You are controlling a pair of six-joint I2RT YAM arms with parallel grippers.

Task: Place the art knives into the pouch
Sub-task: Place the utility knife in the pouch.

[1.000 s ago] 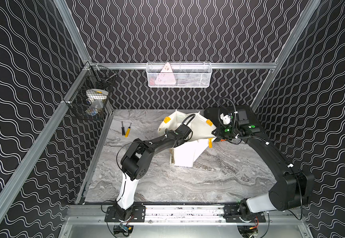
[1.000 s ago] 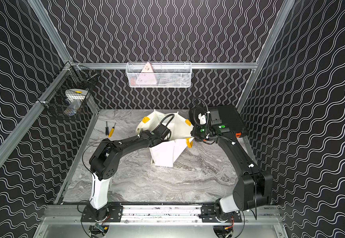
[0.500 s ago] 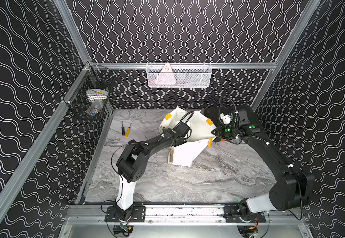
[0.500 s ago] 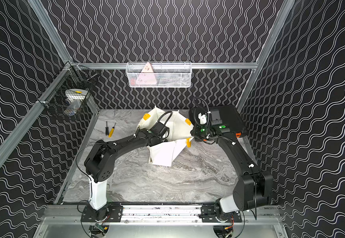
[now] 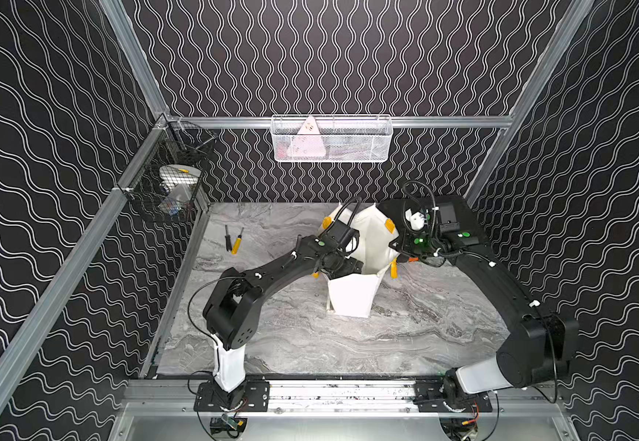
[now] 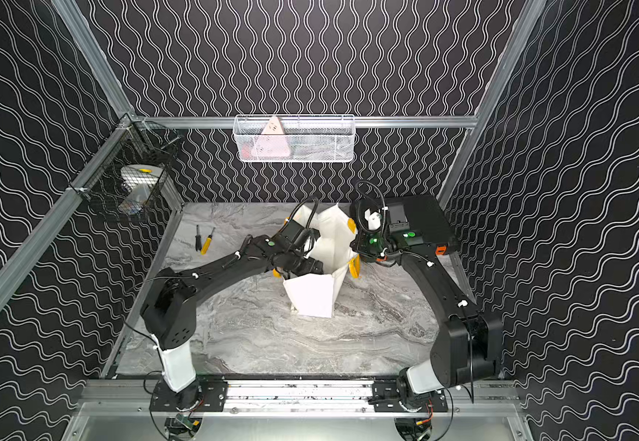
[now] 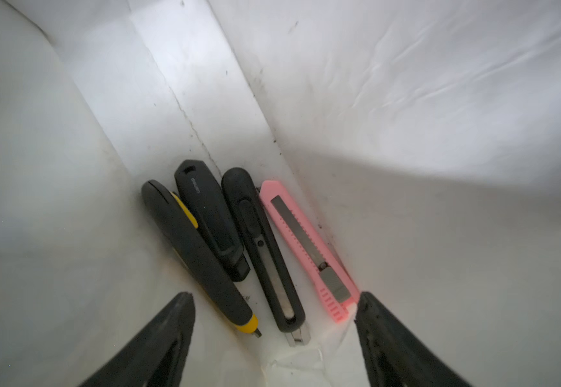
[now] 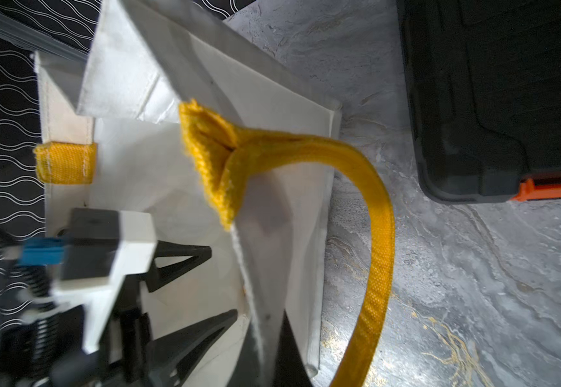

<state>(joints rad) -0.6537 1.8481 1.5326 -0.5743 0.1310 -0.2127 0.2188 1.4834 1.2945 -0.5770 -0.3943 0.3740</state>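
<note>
Four knives lie side by side on the floor of the pouch. The art knife is one of them, though I can't say which. My left gripper hangs just above them inside the pouch, fingers spread and holding nothing, with the pink knife just beside one fingertip. I judge them light, stiff and smooth-sided, so I'd pinch across mid-body, clear of the blade end. My right gripper is clamped on the soft pouch rim near the yellow handle, propping the mouth open. Beyond, a black case fills the bench's far right corner.
</note>
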